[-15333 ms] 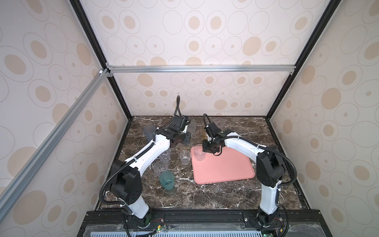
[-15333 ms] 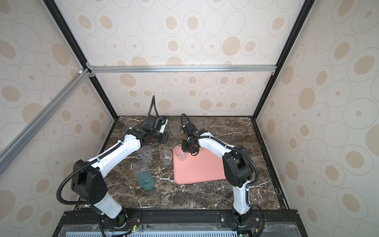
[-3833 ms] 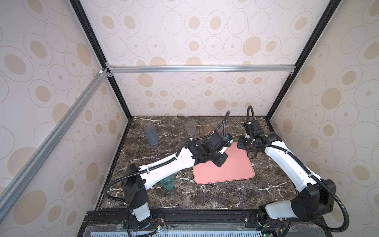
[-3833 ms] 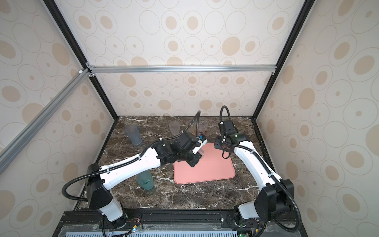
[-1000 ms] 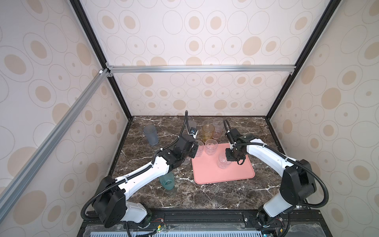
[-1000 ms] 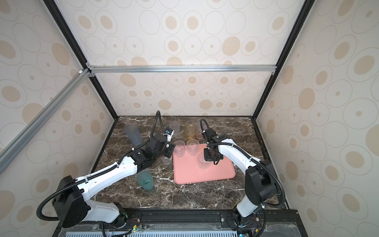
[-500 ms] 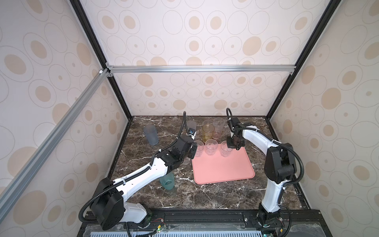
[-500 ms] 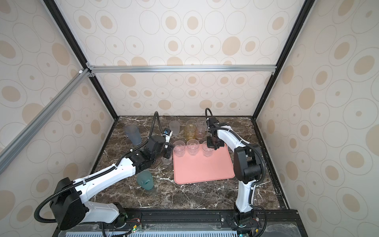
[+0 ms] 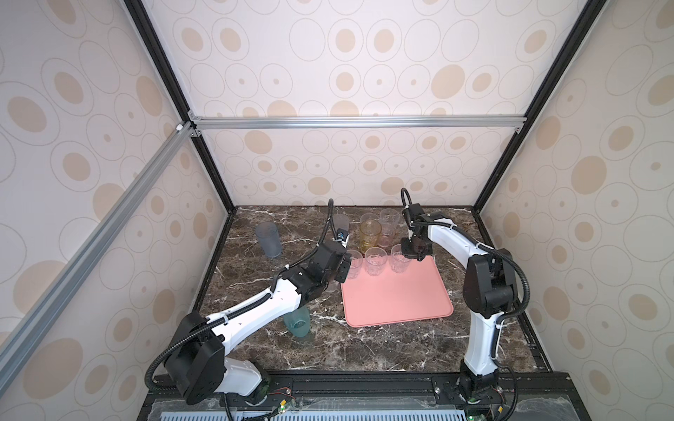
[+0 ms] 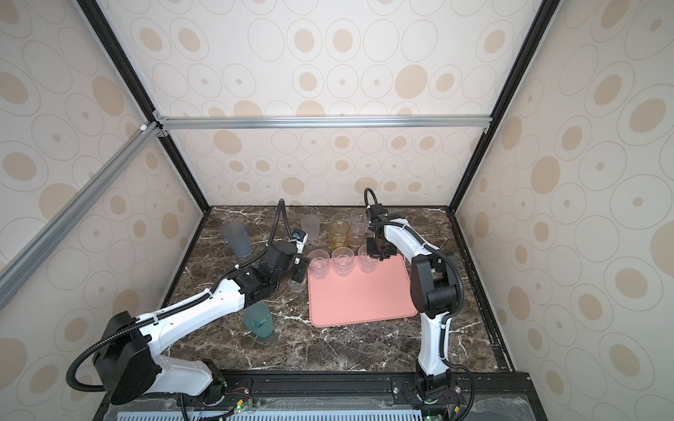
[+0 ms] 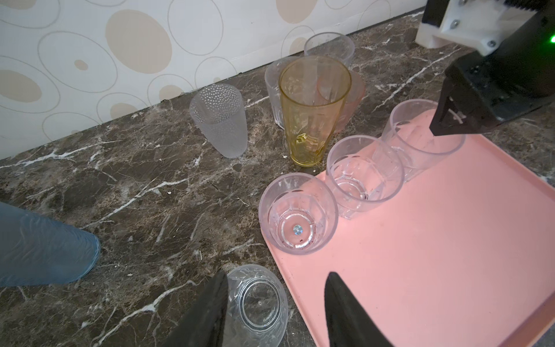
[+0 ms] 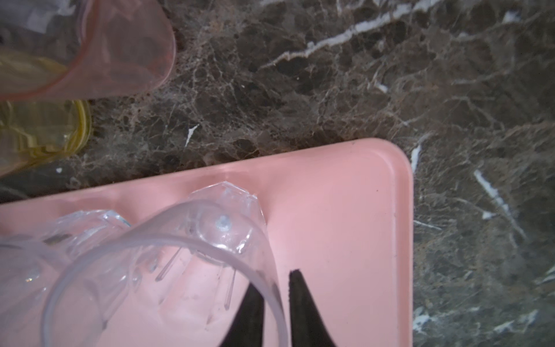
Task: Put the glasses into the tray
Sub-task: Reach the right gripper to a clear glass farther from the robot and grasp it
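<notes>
Right hand [image 12: 274,281] is over the far corner of the salmon-pink flat rectangular tray [image 12: 345,210]. Its fingers straddle the wall of a short clear faceted tumbler [image 12: 192,249], one inside, one outside. Slim gap shows, so parted, not pinching. That tumbler stands upright on the tray, third in a row w/ two matching clear tumblers [image 11: 363,177].

Left hand [image 11: 276,275] is open above a loose short clear glass [image 11: 258,303], upright on the dark marble table [image 11: 150,195], just beside the tray's left-arm edge. Prob next pick: axis vertical, mouth up, betw. left fingers [image 11: 210,306], hugging one. Right arm well apart. Tray's just toward right-arm side, so short hop. Tall amber-yellow glass [image 11: 312,111] waits behind the tray.
</notes>
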`<state>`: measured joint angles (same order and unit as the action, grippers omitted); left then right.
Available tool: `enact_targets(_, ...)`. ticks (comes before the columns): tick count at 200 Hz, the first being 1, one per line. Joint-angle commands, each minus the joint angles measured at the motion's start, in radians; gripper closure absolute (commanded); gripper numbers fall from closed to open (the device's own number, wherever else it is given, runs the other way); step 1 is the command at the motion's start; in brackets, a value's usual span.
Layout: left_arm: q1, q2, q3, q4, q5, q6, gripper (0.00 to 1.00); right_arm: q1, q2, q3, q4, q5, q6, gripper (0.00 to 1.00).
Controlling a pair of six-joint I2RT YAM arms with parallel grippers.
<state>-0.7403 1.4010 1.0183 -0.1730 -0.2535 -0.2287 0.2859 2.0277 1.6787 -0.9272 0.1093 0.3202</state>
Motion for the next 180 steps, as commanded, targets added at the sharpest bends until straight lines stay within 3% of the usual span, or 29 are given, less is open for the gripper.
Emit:
enact_targets(1, 0.010, 0.022, 0.062, -0.015, -0.011, 0.002, 0.48, -0.001, 0.001, 0.061, -0.080, -0.004, -0.012, 0.65)
enact_targets(21, 0.011, 0.030, 0.081, -0.016, -0.031, 0.003, 0.47, 0.000, -0.043, 0.112, -0.101, -0.042, -0.007, 0.60)
enact_targets(48, 0.021, 0.012, 0.076, 0.012, -0.074, -0.030, 0.34, -0.001, -0.067, 0.228, -0.133, -0.088, 0.016, 0.58)
enact_targets(95, 0.027, -0.091, -0.096, 0.339, -0.079, -0.082, 0.20, -0.054, -0.041, 0.296, 0.063, -0.142, 0.188, 0.50)
enact_targets(123, 0.028, -0.116, -0.225, 0.558, -0.032, -0.092, 0.12, -0.085, 0.035, 0.328, 0.176, -0.150, 0.289, 0.43)
enact_targets(180, 0.023, -0.056, -0.240, 0.515, 0.006, -0.107, 0.12, -0.114, 0.329, 0.658, 0.083, -0.190, 0.344, 0.45)
